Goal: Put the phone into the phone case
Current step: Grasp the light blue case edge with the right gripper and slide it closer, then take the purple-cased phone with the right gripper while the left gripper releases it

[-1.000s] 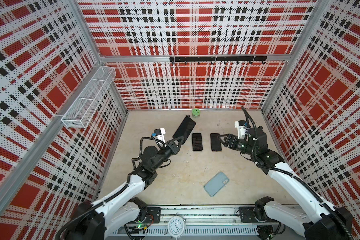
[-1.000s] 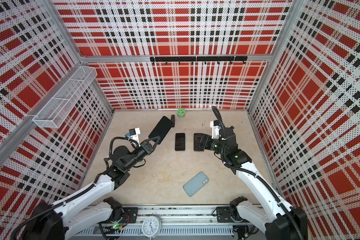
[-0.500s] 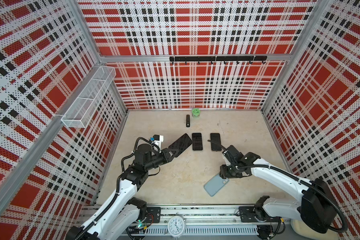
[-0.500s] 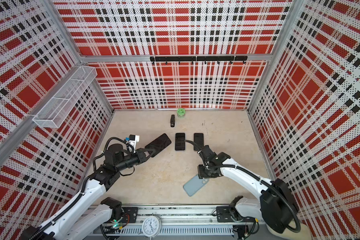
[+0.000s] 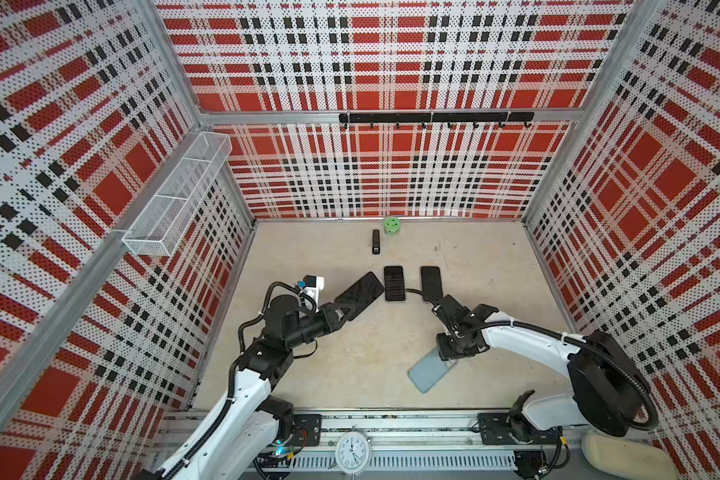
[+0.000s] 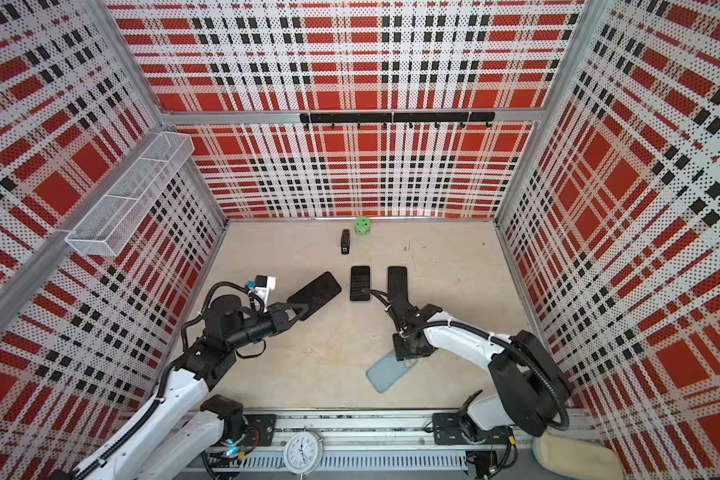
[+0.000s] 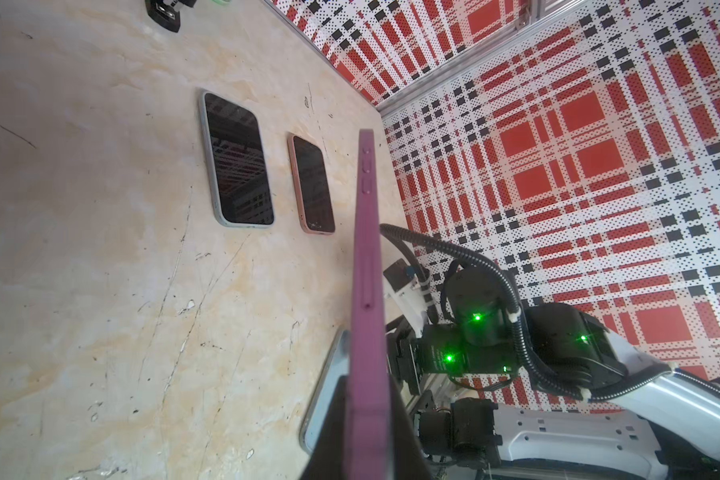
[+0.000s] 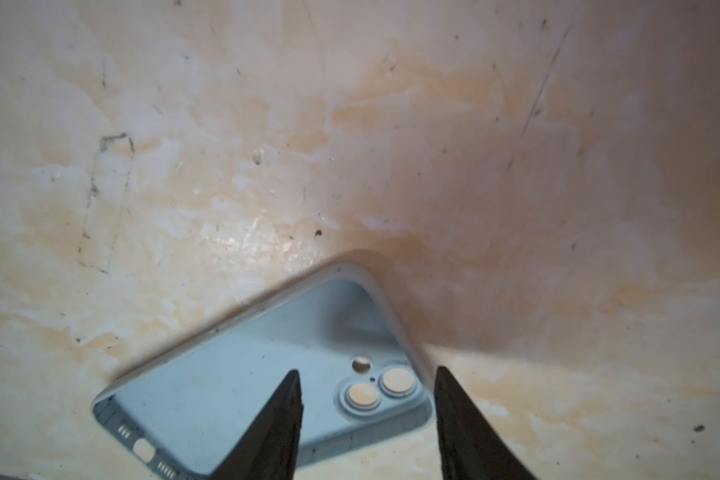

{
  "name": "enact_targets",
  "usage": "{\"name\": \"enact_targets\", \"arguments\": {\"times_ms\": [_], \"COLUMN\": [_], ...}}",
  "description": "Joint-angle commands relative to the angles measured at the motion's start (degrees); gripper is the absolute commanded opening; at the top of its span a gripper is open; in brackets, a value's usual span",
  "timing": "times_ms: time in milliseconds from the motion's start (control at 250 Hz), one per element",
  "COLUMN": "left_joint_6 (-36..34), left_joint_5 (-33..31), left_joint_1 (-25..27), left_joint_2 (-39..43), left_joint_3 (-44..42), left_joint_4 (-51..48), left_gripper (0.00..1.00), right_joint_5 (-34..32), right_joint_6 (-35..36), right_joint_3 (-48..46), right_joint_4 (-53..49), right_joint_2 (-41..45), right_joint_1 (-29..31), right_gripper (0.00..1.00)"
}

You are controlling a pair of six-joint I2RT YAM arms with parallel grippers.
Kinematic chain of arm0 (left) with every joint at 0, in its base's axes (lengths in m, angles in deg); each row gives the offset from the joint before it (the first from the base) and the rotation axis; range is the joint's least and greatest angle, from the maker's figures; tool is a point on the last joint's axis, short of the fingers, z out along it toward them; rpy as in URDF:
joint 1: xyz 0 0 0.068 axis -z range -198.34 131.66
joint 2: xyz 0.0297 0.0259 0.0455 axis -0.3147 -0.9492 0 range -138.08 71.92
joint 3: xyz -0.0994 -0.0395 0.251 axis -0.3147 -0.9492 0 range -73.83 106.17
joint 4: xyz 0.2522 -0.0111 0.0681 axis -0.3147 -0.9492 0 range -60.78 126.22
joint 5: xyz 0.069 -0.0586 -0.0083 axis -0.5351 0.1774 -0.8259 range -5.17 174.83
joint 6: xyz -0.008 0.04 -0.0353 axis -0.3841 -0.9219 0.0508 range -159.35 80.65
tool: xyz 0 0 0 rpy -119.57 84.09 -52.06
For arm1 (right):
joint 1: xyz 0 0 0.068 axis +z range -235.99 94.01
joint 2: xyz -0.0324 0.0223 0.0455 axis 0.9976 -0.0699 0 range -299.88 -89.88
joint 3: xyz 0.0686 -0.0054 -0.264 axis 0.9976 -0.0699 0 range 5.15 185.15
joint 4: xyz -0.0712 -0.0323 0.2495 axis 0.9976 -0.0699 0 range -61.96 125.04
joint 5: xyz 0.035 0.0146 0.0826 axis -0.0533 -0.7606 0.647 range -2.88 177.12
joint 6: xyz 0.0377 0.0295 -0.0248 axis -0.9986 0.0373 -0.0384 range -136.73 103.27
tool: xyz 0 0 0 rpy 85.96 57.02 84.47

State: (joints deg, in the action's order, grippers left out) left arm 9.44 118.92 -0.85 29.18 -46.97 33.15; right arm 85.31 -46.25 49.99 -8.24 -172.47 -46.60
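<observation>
The left gripper is clamped tight on one end of the phone. The phone's free end slants towards the back and stops just beside the nearer of two spare phones lying flat on the table. Both top views show only the held phone's dark face. The left wrist view meets it edge-on, showing a purple side with buttons. It also shows that the spares have pale blue and pink rims.

To the right and nearer the front rail, well apart from the phone, the case lies flat and askew. The right gripper points down over its far end. In the top views the wrist hides the fingertips. The right wrist view shows the jaws partly spread and gripping nothing. One finger is over the case's hollow, and the other is outside its side wall. The wall and camera cut-outs lie between them. That view also shows the case is pale blue, open side up and empty.
</observation>
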Motion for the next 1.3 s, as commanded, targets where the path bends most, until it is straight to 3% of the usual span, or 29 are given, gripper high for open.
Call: {"name": "enact_targets", "arguments": {"times_ms": [0, 304, 448, 892, 1137, 1297], "left_joint_6": [1.19, 2.01, 2.1, 3.75, 3.32, 2.74], "left_joint_5": [-0.33, -0.7, -0.18, 0.93, 4.37, 7.05], "left_joint_1": [-1.63, -2.97, -3.6, -4.05, -3.65, -3.52], "left_joint_2": [0.98, 2.21, 2.31, 1.0, -0.14, -1.63], "left_joint_3": [-1.04, -2.04, -2.19, -2.17, -1.29, -0.57], "left_joint_4": [4.54, 5.18, 5.62, 10.7, 10.78, 10.72], "left_gripper": [0.0, 0.0, 0.0, 0.0, 0.0, 0.0], "right_joint_5": [-0.66, 2.75, 4.08, 4.82, 5.81, 4.68], "right_joint_6": [1.75, 2.99, 2.67, -3.24, -2.3, -1.02], "right_joint_3": [1.46, 2.18, 2.62, 9.49, 14.51, 16.1], "right_joint_4": [2.6, 6.13, 6.04, 6.9, 7.6, 5.86], "right_joint_2": [-2.37, -8.04, -8.38, -9.93, -15.51, -15.86], "right_joint_1": [-0.9, -0.95, -1.02, -1.0, -1.0, -1.15], "right_gripper": [0.49, 0.32, 0.18, 0.0, 0.02, 0.23]}}
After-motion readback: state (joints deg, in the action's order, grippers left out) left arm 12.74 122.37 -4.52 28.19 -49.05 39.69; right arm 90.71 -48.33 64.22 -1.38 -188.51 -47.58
